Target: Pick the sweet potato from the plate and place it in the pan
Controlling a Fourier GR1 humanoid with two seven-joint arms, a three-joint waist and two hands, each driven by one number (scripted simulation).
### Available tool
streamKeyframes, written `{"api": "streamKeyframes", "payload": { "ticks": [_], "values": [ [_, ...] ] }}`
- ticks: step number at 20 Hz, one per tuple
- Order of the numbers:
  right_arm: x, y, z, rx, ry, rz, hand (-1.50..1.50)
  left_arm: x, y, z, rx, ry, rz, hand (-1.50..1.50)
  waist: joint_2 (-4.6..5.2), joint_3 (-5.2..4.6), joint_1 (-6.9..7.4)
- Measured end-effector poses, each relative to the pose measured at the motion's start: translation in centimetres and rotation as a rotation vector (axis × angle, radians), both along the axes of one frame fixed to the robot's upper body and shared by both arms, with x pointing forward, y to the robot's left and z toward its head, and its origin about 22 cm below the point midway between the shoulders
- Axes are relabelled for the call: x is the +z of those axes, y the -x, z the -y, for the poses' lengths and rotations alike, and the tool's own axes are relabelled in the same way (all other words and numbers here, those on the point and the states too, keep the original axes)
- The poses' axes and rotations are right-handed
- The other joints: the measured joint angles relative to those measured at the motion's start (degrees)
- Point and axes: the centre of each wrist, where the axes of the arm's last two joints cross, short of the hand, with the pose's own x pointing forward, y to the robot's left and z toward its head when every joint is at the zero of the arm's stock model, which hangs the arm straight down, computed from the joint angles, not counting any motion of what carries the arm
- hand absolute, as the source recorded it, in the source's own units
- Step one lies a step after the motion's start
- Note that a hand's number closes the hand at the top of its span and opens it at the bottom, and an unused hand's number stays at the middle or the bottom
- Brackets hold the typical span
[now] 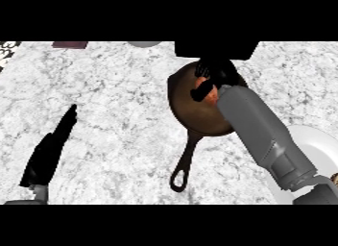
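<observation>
Sweet potato (209, 94) is the task's thing, yet it is the smallest item here, so it comes last.

Largest is the bench (115, 125), a grey-white speckled stone top that fills nearly the whole head view. On it, right of centre, lies the pan (188, 113), a dark brown skillet with a rusty inner floor; its long handle runs down toward the lower edge and ends in a loop. At the right edge sits the white plate (320, 144), partly covered by the grey forearm of the right arm, which crosses diagonally from the lower right corner up to the pan.

The left hand (50, 151) shows at the lower left, black, with its fingers straight and pointing up and slightly right, holding nothing and lying well apart from the pan.

The right hand (213, 73) is over the far part of the pan, black fingers curled downward round the sweet potato. Only a small orange-red patch of it shows between the fingers and the forearm's end, within the pan's rim. Whether it touches the pan's floor I cannot tell.
</observation>
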Motion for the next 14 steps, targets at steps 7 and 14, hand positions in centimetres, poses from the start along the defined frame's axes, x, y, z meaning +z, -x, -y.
{"api": "streamKeyframes", "payload": {
  "ticks": [7,14],
  "values": [
    [-1.9,0.0,-0.5,-0.064,-0.291,-0.062,-1.5,0.1,0.3,0.7,-0.008,0.005,0.003,0.0,0.11,0.06,0.27],
    [-1.0,-0.7,0.2,-0.174,-0.481,0.174,-1.5,-0.3,0.4,0.3,0.006,0.0,-0.002,0.0,0.03,0.03,-0.19]
  ]
}}
